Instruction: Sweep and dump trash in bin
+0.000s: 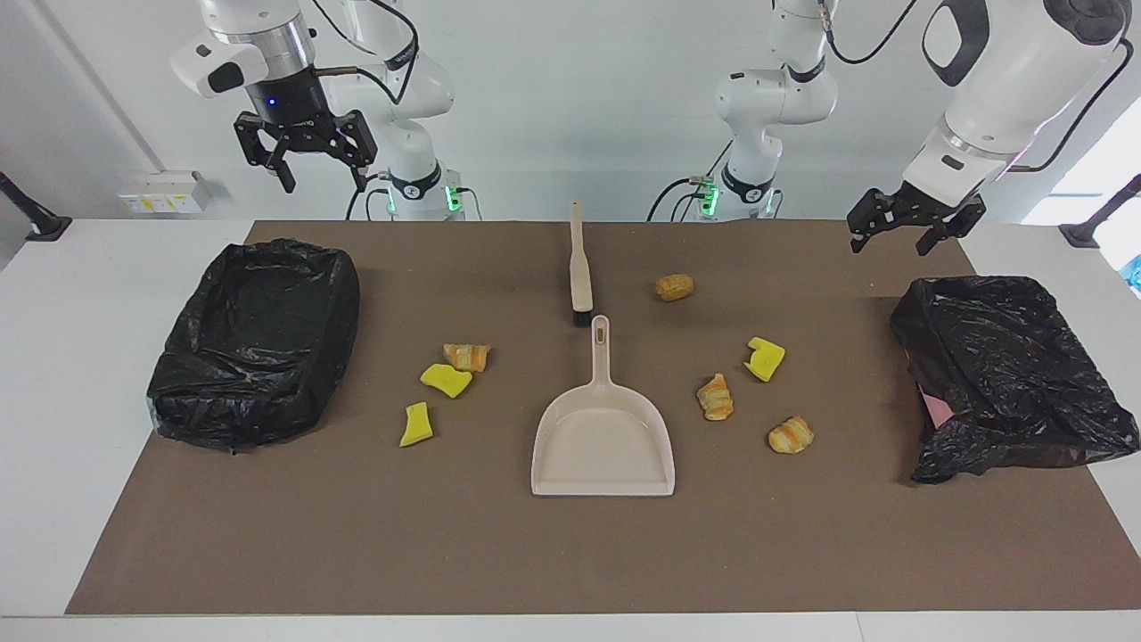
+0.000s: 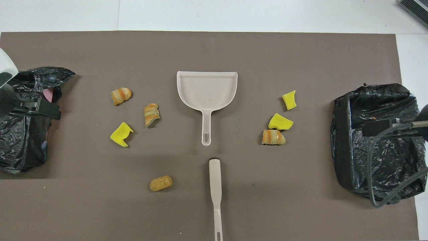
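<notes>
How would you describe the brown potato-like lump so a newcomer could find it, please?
Start at the beige brush lying mid-table near the robots. Beside it, toward the left arm's end, sits the potato-like lump. It alone is plain brown and lies apart from the other scraps.

I see a brown mat [image 1: 570,553] covering most of my white table [image 1: 53,357], with bare table showing along the frame's edges. In the upper left of the facing frame a small white box with yellow labels [image 1: 165,192] sits by the wall, a black bracket [image 1: 36,223] just left of it.
</notes>
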